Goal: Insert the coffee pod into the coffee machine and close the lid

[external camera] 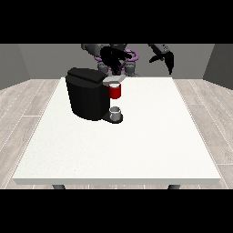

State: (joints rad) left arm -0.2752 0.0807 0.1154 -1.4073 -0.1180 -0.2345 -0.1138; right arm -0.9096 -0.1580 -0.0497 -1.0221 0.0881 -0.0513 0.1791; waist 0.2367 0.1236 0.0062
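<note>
A black coffee machine (pixel 86 98) stands on the white table (pixel 136 141) at its left half. Its red brew head (pixel 115 91) juts out at the machine's right side, with a pale grey lid (pixel 116 79) tilted over it. A small grey cup (pixel 115 112) rests on the base beneath the head. The hand at the view's left (pixel 113 59) hovers just above and behind the lid; how its fingers lie is unclear. No coffee pod can be made out. The hand at the view's right (pixel 168 59) hangs raised over the table's far edge, its fingers pointing down, holding nothing.
The table's near edge (pixel 116 181) runs across the bottom of the scene. Wooden floor (pixel 27 104) surrounds the table on both sides. The robot's torso (pixel 119 54) stands behind the far edge.
</note>
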